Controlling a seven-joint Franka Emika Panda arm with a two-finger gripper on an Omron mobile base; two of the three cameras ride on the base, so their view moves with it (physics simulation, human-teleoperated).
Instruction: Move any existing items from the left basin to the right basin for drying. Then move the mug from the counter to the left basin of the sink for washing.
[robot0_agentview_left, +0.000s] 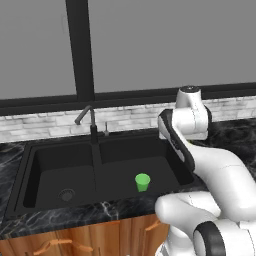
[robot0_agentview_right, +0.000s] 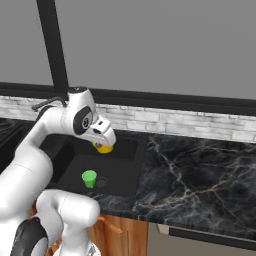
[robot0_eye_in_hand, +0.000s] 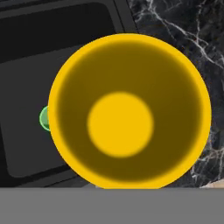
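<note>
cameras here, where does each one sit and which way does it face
Left base view: behind the arm's left, looking down over the matte black double sink; white arm lower right.
Right base view: behind its right; gripper holds the small yellow mug.
Hand view: looks into the mug.
All three share the small bright green cup in the right basin.

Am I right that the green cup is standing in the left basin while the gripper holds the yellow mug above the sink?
Not quite: the green cup stands in the right basin, as the left base view shows. The gripper does hold the yellow mug above the sink.
</note>
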